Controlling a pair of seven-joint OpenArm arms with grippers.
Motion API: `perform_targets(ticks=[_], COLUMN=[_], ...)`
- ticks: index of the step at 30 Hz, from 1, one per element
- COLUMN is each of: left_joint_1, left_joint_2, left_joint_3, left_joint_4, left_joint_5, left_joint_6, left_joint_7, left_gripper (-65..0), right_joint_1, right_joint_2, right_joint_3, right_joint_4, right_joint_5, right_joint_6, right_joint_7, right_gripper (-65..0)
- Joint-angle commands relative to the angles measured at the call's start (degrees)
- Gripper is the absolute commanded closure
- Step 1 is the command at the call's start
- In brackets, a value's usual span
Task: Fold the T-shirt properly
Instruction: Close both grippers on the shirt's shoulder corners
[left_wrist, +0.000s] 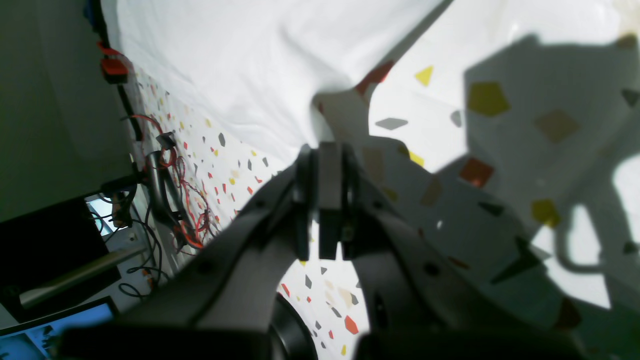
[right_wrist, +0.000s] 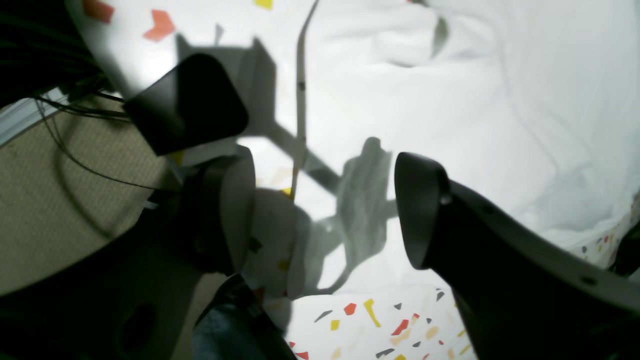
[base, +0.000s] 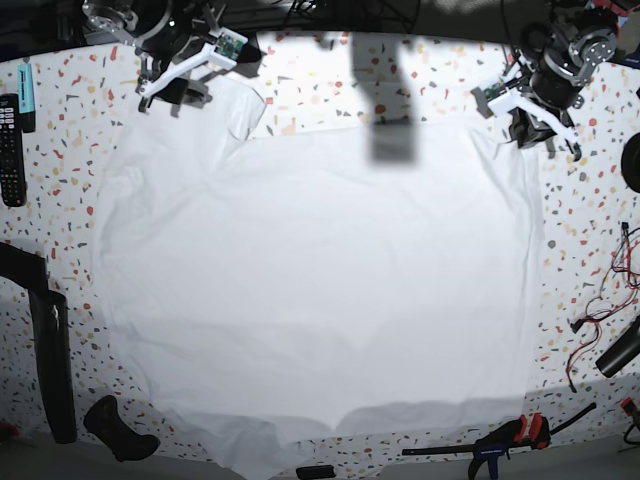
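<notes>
The T-shirt (base: 310, 280), soft, white and faintly wrinkled, lies spread flat over the middle of the speckled table (base: 590, 250), collar toward the frame's left. At upper right, the left gripper (left_wrist: 327, 150) is clamped on its corner; at upper left, the right gripper (right_wrist: 320, 200) hovers with jaws apart.

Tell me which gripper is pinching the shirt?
The left gripper, on the base view's right, is shut on a corner of the white T-shirt. The right gripper hangs open above the cloth, holding nothing.

T-shirt (base: 310, 290) lower hem within base view, on the right.
</notes>
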Motion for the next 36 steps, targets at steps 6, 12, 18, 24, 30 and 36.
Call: perform_targets(ticks=[6,12,18,24,30,36], left_joint_1=[-0.13,-0.13,-0.13,-0.13,-0.13,-0.13], left_joint_2=[-0.81,-0.81,-0.81,-0.83,-0.81,-0.81], left_joint_3=[-0.33,-0.33,-0.33,-0.33,-0.33,-0.33], left_joint_4=[0.90,0.90,0.90,0.90,0.90,0.90], left_joint_5=[0.42,0.42,0.42,0.42,0.39,0.42], left_joint_6=[0.83,0.83,0.83,0.83,0.83,0.83], left_joint_7=[-0.04,-0.07,-0.07,-0.07,-0.07,-0.04], left_gripper=[0.0,0.0,0.0,0.0,0.0,0.0], right_joint_1=[-0.17,-0.17,-0.13,-0.04,-0.07,-0.04], right_joint_2=[0.52,0.98,0.96,0.96,0.96,0.96], right_joint_3=[0.20,0.20,0.20,0.17,0.17,0.17], right_joint_4=[0.52,0.52,0.31,0.31,0.26,-0.77], right_joint_5=[-4.17,-4.17,-5.29,-5.51,-5.97,-7.50], right_joint_6=[-1.20,-1.16,-1.18,-1.16,-0.96,-0.92], right_joint_7=[0.46,0.44,0.70,0.61,0.50,0.48], right_gripper=[-42.4,-42.3,-42.3,-42.3,-42.3,-42.3])
